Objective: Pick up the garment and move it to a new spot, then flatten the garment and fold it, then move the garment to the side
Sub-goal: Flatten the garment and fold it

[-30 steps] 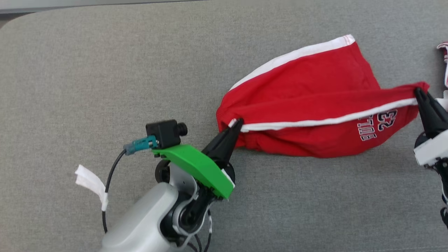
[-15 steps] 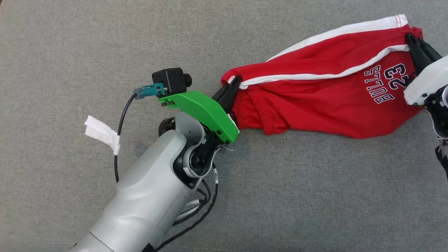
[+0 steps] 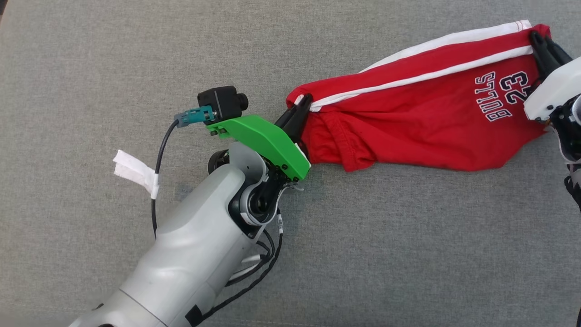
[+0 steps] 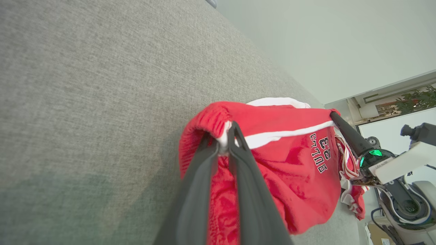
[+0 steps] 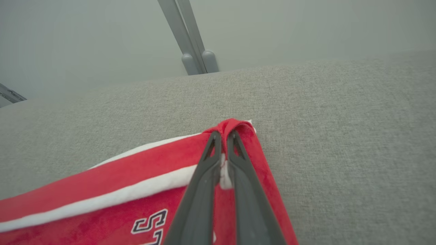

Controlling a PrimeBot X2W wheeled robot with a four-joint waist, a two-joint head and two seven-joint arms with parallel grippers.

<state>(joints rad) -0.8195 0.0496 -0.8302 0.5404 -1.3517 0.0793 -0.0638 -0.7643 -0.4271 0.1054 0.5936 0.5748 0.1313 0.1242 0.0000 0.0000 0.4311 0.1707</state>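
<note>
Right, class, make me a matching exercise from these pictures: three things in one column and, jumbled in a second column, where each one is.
Things
1. red sports shorts with white stripes
2. green plastic bracket
3. white tape tag

Places
A. wrapped on the thin black cable
B. mounted just behind the left gripper
C. held at either end, in the jaws of the left gripper and the right gripper

Pairs: 1-C, 2-B, 3-A
</note>
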